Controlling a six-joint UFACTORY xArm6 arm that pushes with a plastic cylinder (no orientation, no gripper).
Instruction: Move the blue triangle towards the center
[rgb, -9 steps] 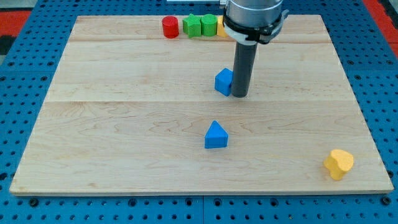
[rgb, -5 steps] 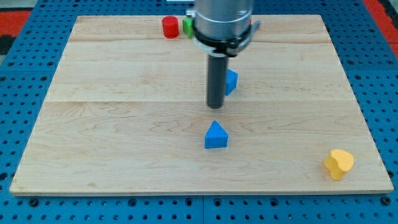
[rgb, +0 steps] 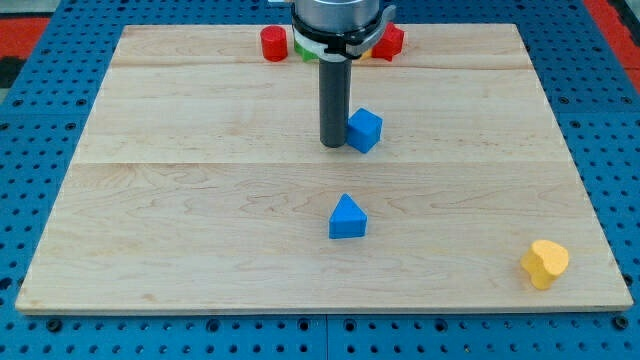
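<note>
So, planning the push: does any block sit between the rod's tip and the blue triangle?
No. My tip stands beside the blue cube, on its left, and bare wooden board separates it from the blue triangle below.

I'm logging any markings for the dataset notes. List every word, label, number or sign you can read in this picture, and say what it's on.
None: no readable text anywhere.
The wooden board, blue triangle, blue cube, yellow block and red cylinder are all unmarked.
The rod above my tip is plain dark, with no label.
</note>
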